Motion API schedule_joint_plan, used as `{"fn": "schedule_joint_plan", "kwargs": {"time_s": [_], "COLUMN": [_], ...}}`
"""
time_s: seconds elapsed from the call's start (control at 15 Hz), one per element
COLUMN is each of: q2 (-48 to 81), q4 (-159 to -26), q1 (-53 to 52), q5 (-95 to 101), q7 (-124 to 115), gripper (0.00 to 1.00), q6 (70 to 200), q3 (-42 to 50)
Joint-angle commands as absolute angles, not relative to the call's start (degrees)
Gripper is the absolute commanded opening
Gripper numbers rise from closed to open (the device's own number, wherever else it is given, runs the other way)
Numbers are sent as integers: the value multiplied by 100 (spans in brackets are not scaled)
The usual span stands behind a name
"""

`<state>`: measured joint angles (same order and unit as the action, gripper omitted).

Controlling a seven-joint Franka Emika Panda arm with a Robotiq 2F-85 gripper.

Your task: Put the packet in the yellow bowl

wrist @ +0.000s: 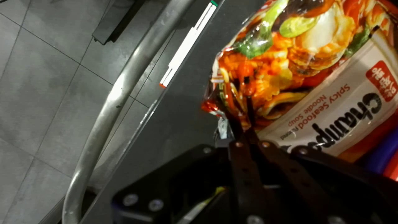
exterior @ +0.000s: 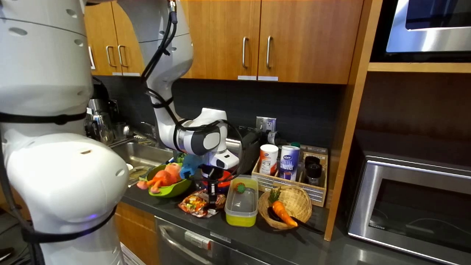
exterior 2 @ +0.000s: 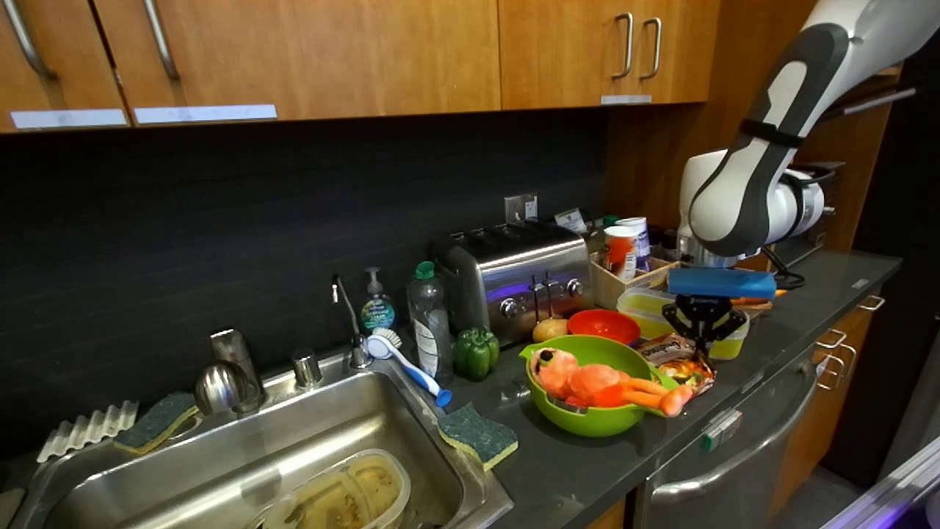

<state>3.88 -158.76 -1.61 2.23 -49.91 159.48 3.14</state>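
The packet is a crinkly reddish-orange noodle packet lying on the dark counter, seen in both exterior views (exterior: pixel 194 204) (exterior 2: pixel 667 358) and large in the wrist view (wrist: pixel 298 71). My gripper points down at it in both exterior views (exterior: pixel 212 206) (exterior 2: pixel 703 351). In the wrist view the fingers (wrist: pixel 244 129) are close together, with a creased edge of the packet between them. The yellow bowl, a translucent yellow-green tub (exterior: pixel 241 220), stands just beside the packet with a small red-and-green item inside. The tub also shows behind the gripper in an exterior view (exterior 2: pixel 729 347).
A green bowl (exterior 2: pixel 587 424) with an orange plush toy stands on the packet's other side. A red bowl (exterior 2: pixel 604 325) and a toaster (exterior 2: pixel 507 272) are behind. A woven basket (exterior: pixel 302 208) with a carrot and a canister box (exterior: pixel 290 189) stand past the tub. The counter edge is close.
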Motion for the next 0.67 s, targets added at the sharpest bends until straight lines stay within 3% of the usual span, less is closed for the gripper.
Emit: {"fn": "schedule_joint_plan", "kwargs": {"time_s": [0.0,0.6], "q2": [185,-513], "q4": [-15944,-15976], "q1": [-264,-285], "q5": [335,908], "q7": [-5293,-5926], "gripper": [0,0], "q6": [15953,15795], "q3": [268,42]}}
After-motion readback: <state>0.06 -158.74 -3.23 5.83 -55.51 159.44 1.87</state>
